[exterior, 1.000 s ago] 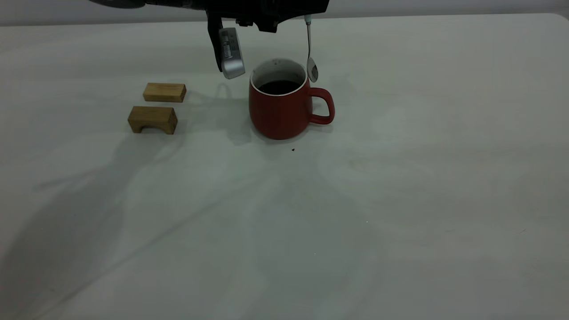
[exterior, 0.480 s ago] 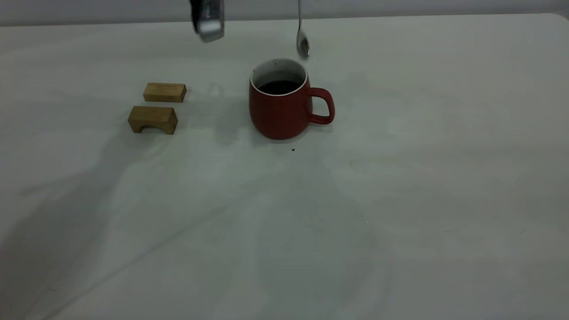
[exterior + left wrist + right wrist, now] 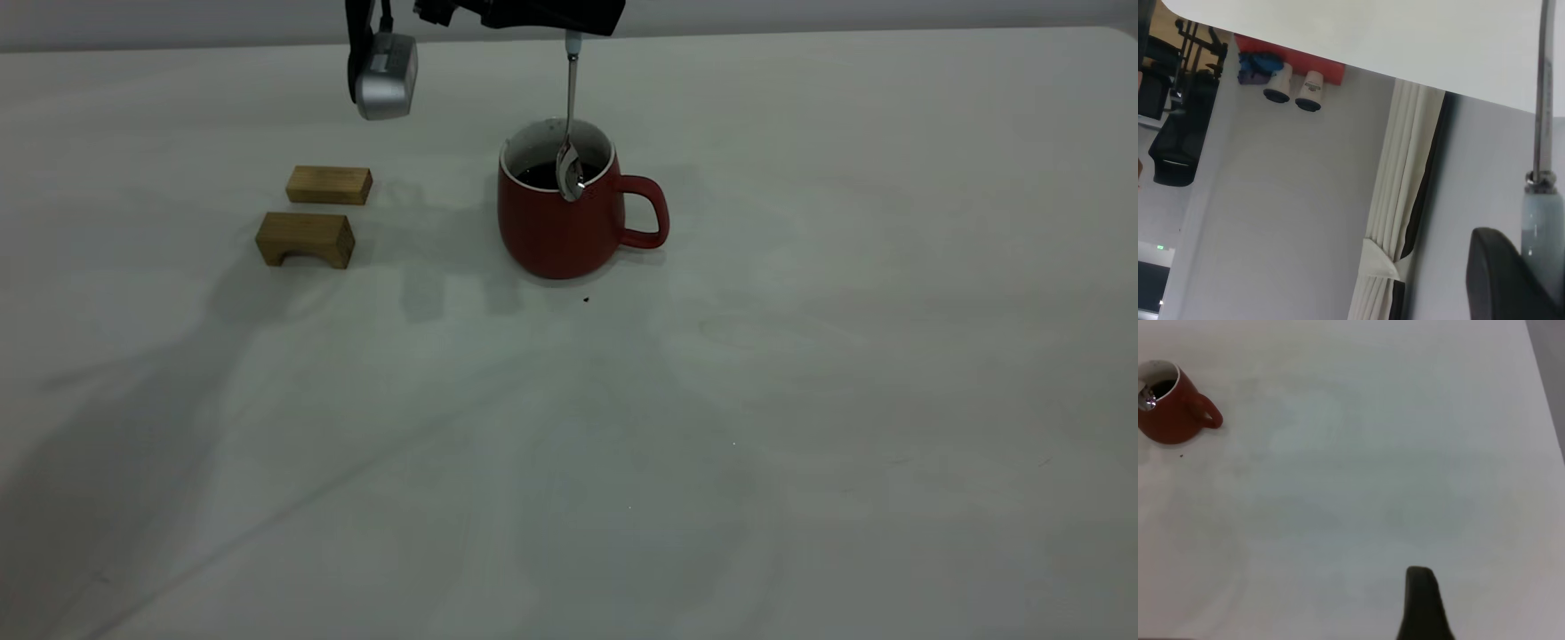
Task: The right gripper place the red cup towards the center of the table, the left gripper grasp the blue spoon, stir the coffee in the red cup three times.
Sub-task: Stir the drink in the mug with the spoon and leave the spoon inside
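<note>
The red cup [image 3: 556, 227] stands on the table [image 3: 800, 356] left of centre at the back, handle to the right, with dark coffee [image 3: 538, 173] inside. My left gripper [image 3: 572, 27] hangs above it at the top edge, shut on the blue spoon [image 3: 569, 116], which hangs straight down. The spoon's metal bowl is at the cup's mouth near the front rim; whether it touches the coffee I cannot tell. In the left wrist view the pale handle [image 3: 1538, 223] sits against a dark finger [image 3: 1501, 277]. My right gripper [image 3: 1421, 607] is far from the cup [image 3: 1168, 407], above bare table.
Two small wooden blocks [image 3: 329, 185] [image 3: 305, 238] lie left of the cup. A silver-grey block [image 3: 385, 76] on the left arm hangs above the table between the blocks and the cup. A dark speck [image 3: 586, 300] lies just in front of the cup.
The left gripper rose with the spoon from beside the cup's handle, then moved left and came down, so the spoon's bowl now sits at the cup's mouth. The cup has not moved.
</note>
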`<action>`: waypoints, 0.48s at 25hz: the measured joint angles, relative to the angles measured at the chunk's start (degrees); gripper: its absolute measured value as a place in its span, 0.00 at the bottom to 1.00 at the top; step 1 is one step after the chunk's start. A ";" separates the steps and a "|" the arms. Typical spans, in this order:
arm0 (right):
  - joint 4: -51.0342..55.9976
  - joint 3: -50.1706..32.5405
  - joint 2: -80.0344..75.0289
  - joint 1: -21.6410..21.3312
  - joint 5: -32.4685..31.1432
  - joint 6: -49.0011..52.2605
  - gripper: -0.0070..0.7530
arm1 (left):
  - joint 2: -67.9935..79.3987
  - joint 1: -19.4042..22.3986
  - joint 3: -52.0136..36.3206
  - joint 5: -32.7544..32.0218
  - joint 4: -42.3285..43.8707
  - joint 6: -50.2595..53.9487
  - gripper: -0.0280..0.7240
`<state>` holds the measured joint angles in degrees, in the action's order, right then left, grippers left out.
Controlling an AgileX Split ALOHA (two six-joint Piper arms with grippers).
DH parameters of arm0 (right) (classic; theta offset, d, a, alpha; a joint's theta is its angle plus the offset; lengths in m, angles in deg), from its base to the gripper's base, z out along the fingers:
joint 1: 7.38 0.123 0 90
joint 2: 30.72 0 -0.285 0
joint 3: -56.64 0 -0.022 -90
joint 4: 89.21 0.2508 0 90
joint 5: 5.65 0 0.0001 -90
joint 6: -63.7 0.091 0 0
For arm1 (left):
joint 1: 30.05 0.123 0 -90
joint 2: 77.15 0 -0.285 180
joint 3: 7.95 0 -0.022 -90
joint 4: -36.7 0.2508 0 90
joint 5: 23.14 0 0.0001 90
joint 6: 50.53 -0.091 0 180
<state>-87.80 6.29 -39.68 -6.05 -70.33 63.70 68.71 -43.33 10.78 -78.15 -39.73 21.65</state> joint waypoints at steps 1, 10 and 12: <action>0.00 0.00 0.00 0.00 0.00 0.00 0.76 | 0.00 0.00 0.00 0.00 -0.45 -0.22 0.19; 0.00 0.00 0.00 0.00 0.00 0.00 0.76 | 0.11 0.05 0.00 3.54 -8.19 -7.22 0.19; 0.00 0.00 0.00 0.00 0.00 0.00 0.76 | 0.37 0.05 0.00 5.45 -5.68 -7.28 0.19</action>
<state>-87.80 6.29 -39.68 -6.05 -70.33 63.70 69.08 -43.28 10.78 -72.70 -45.41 14.37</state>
